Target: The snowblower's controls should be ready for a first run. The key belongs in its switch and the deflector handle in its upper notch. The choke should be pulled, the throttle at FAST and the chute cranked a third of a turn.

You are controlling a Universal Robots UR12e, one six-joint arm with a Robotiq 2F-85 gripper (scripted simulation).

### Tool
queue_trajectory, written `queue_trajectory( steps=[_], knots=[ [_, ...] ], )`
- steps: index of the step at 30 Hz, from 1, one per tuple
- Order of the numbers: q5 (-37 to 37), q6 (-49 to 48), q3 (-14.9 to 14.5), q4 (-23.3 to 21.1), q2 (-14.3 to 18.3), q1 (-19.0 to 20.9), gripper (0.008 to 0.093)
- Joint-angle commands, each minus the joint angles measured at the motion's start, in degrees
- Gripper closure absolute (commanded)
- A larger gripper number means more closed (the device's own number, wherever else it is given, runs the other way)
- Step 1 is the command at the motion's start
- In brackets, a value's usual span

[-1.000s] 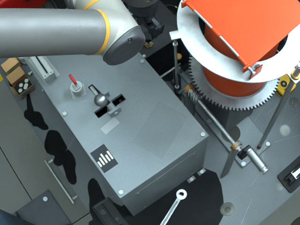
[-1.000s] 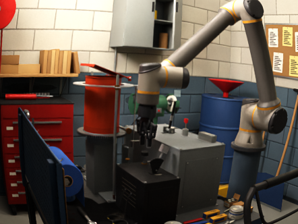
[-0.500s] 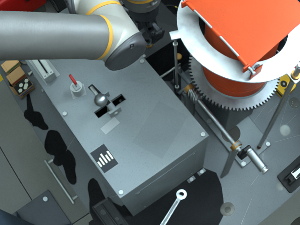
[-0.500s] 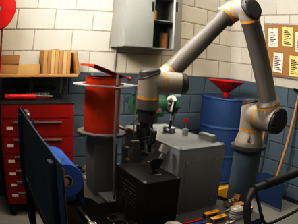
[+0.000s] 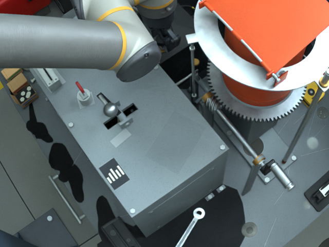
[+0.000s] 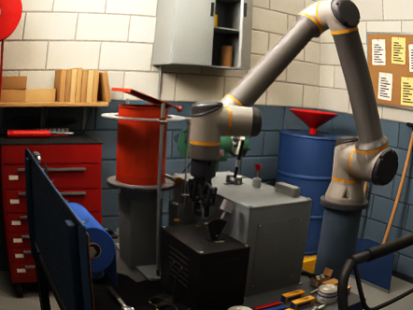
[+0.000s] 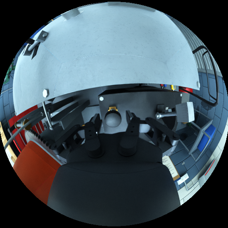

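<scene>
The choke knob (image 7: pixel 112 119), a round grey ball on a brass collar, is hidden from the side camera by the arm and sits on top of the black box beside the grey housing. My gripper (image 7: pixel 112 121) hangs open around the knob, holding nothing. On the housing's top (image 5: pixel 138 138), the red key (image 5: pixel 79 87) stands in its switch. Beside it the ball-topped lever (image 5: pixel 110 109) stands in a cross-shaped slot. The orange chute (image 5: pixel 260 47) rises above a toothed ring on the right. Its crank handle (image 5: pixel 281 176) lies at the end of a worm shaft. The deflector rod (image 5: pixel 303 122) leans beside the chute.
The black box (image 6: pixel 205 266) stands below my gripper in front of the housing. A paddle-ended lever (image 7: pixel 176 114) juts out to the right of the choke knob. A flat wrench (image 5: pixel 190 226) lies on a dark mat by the housing's near corner.
</scene>
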Motion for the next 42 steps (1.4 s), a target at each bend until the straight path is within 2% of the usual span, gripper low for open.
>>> queue_trajectory(
  steps=[1, 39, 42],
  knots=[
    [0.0, 0.0, -0.03, -0.08, 0.0, 0.0, 0.0434],
    [0.0, 0.0, 0.09, -0.53, 0.34, 0.0, 0.0434],
    [0.0, 0.0, 0.09, -0.53, 0.34, 0.0, 0.0484]
  ],
)
